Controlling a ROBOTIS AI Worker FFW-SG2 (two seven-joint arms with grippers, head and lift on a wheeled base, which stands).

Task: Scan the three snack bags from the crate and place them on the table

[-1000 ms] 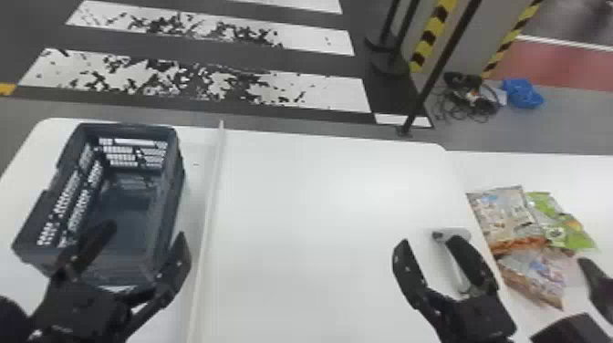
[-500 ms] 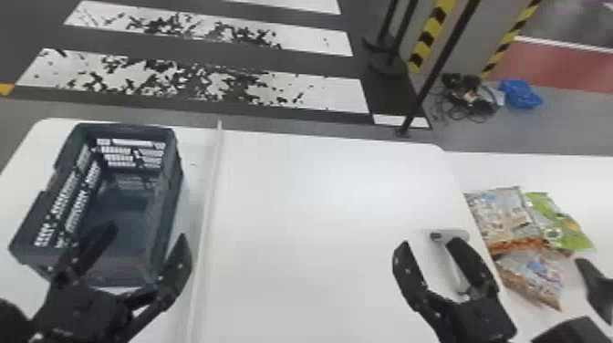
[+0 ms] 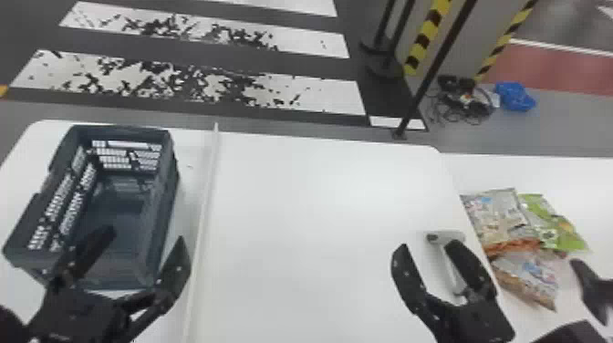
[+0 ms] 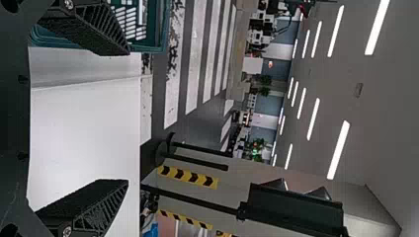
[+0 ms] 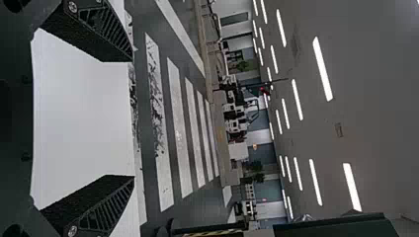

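the right gripper (image 3: 428, 246) is hanging open and empty above the counter (image 3: 319, 219), its outer finger partly covering the scanner (image 3: 449, 235) in the head view. the bags are lying just beyond that gripper, to its right, on the white top past the counter's edge: a silver one (image 3: 495, 221), a green one (image 3: 563, 230) beside it, and an orange-brown one (image 3: 527, 276) nearer the robot, all bunching together. farther left, the left gripper (image 3: 145, 235) is also standing open, at the near end of the crate (image 3: 162, 228). all three bags are lying out of the crate, so the placing is looking finished; whether each is scanned, i cannot tell. probably only withdrawing the arms is remaining.
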